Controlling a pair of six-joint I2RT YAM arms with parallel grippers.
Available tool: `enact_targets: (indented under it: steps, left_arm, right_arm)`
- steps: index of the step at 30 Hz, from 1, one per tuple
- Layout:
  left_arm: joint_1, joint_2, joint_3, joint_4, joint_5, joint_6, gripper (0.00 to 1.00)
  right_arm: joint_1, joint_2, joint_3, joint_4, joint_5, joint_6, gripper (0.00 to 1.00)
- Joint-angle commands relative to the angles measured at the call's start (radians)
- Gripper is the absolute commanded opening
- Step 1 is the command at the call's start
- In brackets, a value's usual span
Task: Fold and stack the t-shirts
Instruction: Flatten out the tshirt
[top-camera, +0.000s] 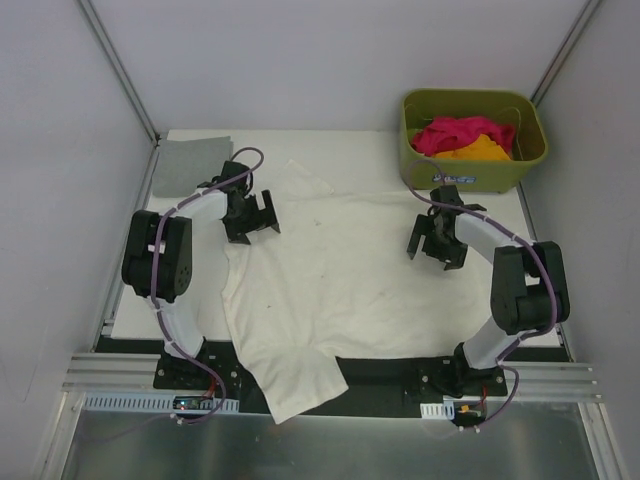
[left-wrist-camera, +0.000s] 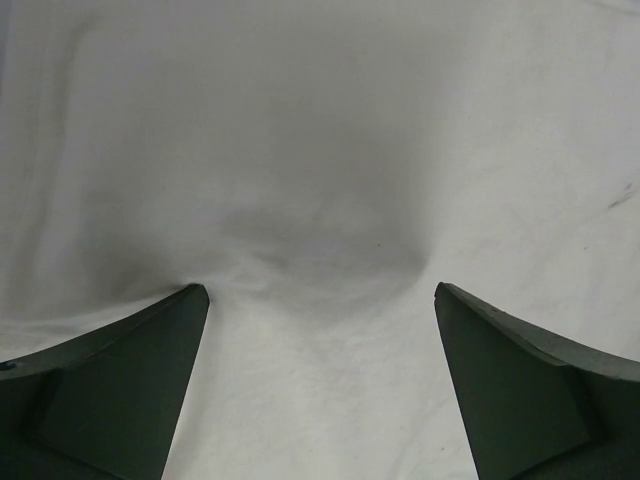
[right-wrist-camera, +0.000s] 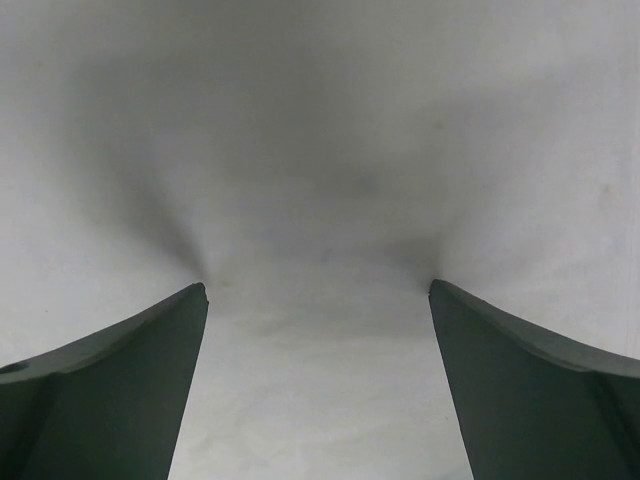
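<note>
The white worktop (top-camera: 380, 150) fills the floor of the enclosure. Most of it is covered by the cream-white t-shirt (top-camera: 330, 280), spread out fairly flat with loose wrinkles. One sleeve reaches toward the far left, and the near corner of the shirt hangs over the worktop's near edge between the two arm bases.

The left arm (top-camera: 160, 250) bends in over the shirt's left side, and the right arm (top-camera: 525, 285) bends in over its right side.

An olive-green basket (top-camera: 415, 160) sits at the far right corner, apart from the big shirt. A grey t-shirt (top-camera: 193, 165) lies folded flat at the far left corner, just beside the left arm's wrist. Inside the basket a magenta-pink t-shirt (top-camera: 450, 132) is bunched up, with an orange t-shirt (top-camera: 478, 150) crumpled against it on the near side.

The left gripper (left-wrist-camera: 318, 292) is spread wide, its fingertips (left-wrist-camera: 195, 295) down at the cream fabric, which dips slightly between them; it has hold of nothing. The right gripper (right-wrist-camera: 316, 288) is spread just as wide, its fingertips (right-wrist-camera: 433, 288) also at the cloth, with nothing caught between them.
</note>
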Motion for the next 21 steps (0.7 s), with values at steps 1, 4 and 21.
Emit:
enact_targets:
  steps: [1,4,21]
  left_arm:
    - [0.050,0.102,0.067,0.001,0.027,0.018,0.99]
    - [0.065,0.148,0.139,-0.013,0.034,0.039,0.99]
    - [0.093,0.346,0.507,-0.102,0.079,0.113,0.99]
  right_arm:
    - [-0.020,0.037,0.076,0.012,-0.049,0.002,0.97]
    - [-0.028,0.072,0.111,0.009,-0.067,0.001,0.97]
    - [-0.063,0.210,0.306,-0.022,-0.066,-0.031,0.97]
